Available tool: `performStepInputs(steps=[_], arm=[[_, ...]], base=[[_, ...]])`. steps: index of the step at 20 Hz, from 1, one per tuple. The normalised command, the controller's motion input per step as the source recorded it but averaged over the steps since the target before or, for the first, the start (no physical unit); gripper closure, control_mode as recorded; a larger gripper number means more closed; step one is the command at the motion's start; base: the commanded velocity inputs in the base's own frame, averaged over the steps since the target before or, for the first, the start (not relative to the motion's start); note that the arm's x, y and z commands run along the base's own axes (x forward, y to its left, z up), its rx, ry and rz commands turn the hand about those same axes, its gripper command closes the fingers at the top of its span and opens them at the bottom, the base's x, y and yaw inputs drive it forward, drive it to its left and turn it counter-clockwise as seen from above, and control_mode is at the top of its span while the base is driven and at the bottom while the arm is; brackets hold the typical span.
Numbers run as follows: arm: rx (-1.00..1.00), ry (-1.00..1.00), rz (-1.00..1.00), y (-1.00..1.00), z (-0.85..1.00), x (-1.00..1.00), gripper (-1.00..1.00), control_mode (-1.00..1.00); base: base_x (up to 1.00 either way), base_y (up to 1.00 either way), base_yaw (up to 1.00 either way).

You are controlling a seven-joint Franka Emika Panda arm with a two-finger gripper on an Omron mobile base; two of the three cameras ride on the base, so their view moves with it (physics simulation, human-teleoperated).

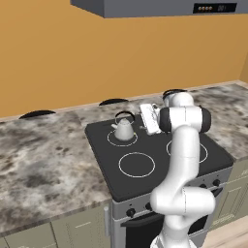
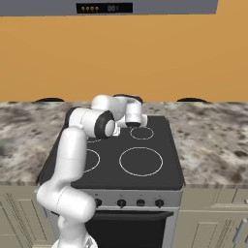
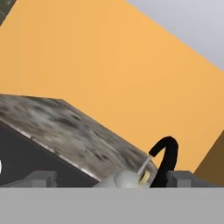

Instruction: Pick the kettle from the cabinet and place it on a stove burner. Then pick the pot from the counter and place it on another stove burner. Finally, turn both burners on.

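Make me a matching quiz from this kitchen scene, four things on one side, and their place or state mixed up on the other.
1 kettle
2 gripper
3 counter
4 front burner

A mottled stone, flanks the cooktop
B bare white ring
C open, right beside the kettle
D stands on a back burner

Pairs: 1-D, 2-C, 3-A, 4-B

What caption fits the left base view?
Kettle standing on a rear burner of the black cooktop, open gripper beside it.
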Motion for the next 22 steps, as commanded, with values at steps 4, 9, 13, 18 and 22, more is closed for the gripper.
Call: performStepInputs(steps=[4,9,13,18,22], arm=[[0.0,-0.05,0.0,-0.05,0.07,-0.02,-1.0,-1.0],[0.0,-0.05,0.0,-0.01,0.16,-0.16,-1.0,-1.0],[0.0,-0.07,0.0,0.0,0.19,-0.28,-1.0,-1.0],[0.0,-0.11,0.0,0.0,0.23,-0.42,-1.0,-1.0],[-0.01,-0.15,0.0,0.0,0.29,-0.52,-1.0,-1.0]], base=[[0.0,0.0,0.0],[0.0,0.0,0.0],[0.0,0.0,0.0],[0.0,0.0,0.0],[0.0,0.0,0.0]])
